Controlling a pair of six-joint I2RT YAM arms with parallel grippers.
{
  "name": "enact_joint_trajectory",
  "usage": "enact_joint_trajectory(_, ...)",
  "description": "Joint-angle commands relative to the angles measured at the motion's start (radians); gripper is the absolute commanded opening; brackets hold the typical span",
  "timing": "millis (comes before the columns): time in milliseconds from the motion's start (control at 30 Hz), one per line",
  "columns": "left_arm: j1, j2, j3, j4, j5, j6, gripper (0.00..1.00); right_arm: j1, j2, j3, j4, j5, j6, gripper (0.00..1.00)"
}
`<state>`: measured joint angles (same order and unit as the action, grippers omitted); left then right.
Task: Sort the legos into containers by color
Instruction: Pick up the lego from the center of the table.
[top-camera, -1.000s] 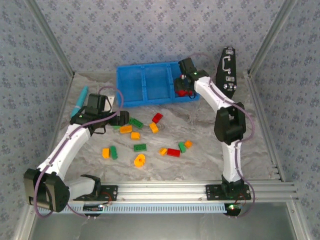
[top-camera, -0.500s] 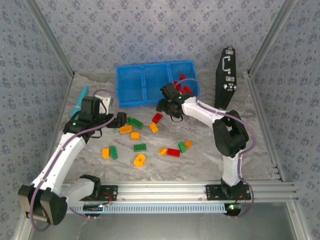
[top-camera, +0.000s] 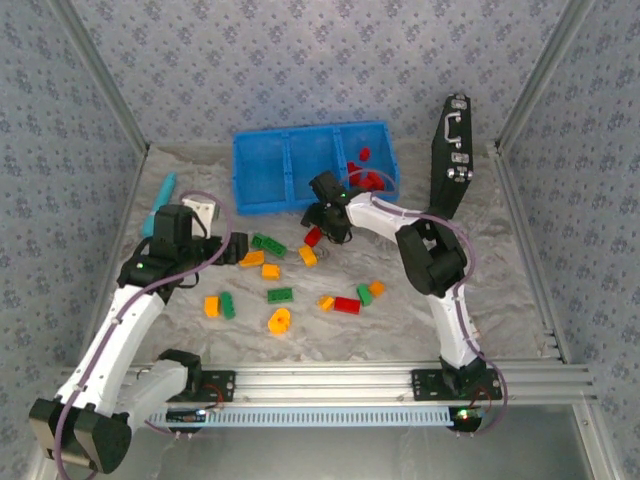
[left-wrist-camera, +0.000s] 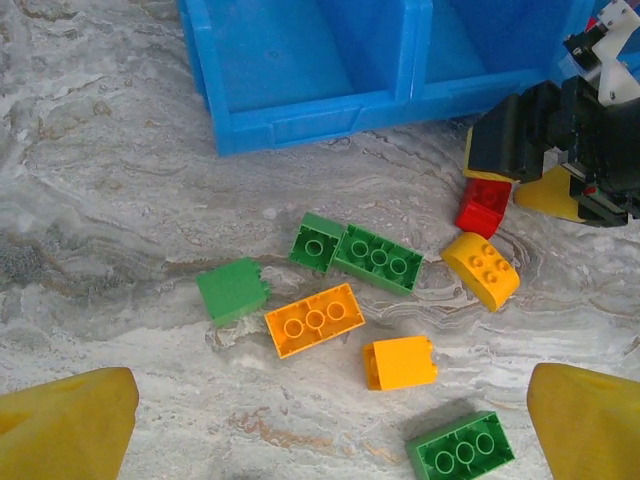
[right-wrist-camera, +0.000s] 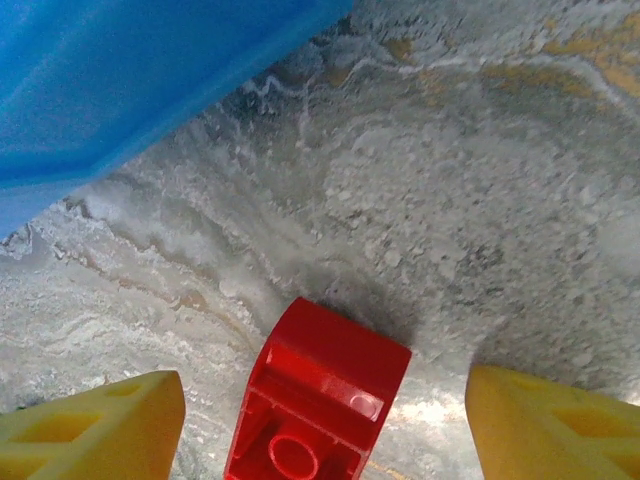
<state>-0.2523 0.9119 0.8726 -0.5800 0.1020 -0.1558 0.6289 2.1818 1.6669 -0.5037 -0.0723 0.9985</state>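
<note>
Worktop (top-camera: 500, 290): carries everything listed below.
Tray (top-camera: 262, 172): at the far middle of the worktop, three compartments side by side.
Sorted bricks (top-camera: 368, 178): piled in the tray's right-hand compartment.
Case (top-camera: 452, 150): upright, just right of the tray.
Cylinder (top-camera: 160, 197): lying near the left edge, left of the tray.
Loose bricks (top-camera: 280, 294): scattered mid-worktop, in front of the tray.
Right end effector (top-camera: 322, 228): just before the tray's front wall, with its fingers (right-wrist-camera: 95, 425) either side of one brick (right-wrist-camera: 320, 400) and apart from it.
Left end effector (top-camera: 240, 250): at the scatter's left end, fingers spread wide.
</note>
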Motion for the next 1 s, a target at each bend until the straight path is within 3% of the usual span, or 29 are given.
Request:
enact_joint_trajectory(0,0.005,-0.022,-0.011,-0.005,-0.016,0.024,1.0,0.012,0.04,0.065,-0.092,-0.01,-0.014,0.72)
enact_joint_trajectory(300,0.005,-0.027,-0.017,0.002,-0.017,0.024,1.0,0.025,0.092,0.099,-0.192,0.014,-0.097,0.55)
enact_joint_trajectory(567,0.007,-0.018,-0.017,0.004,-0.016,0.026,1.0,0.03,0.038,0.042,-0.212,0.1,-0.204,0.28)
enact_joint_trajectory(800,0.007,0.003,-0.021,0.019,-0.017,0.034,1.0,-0.041,-0.144,-0.036,-0.26,0.183,-0.362,0.21)
enact_joint_trajectory(967,0.008,0.023,-0.025,0.03,-0.015,0.032,1.0,-0.136,-0.189,0.048,-0.278,0.236,-0.512,0.21)
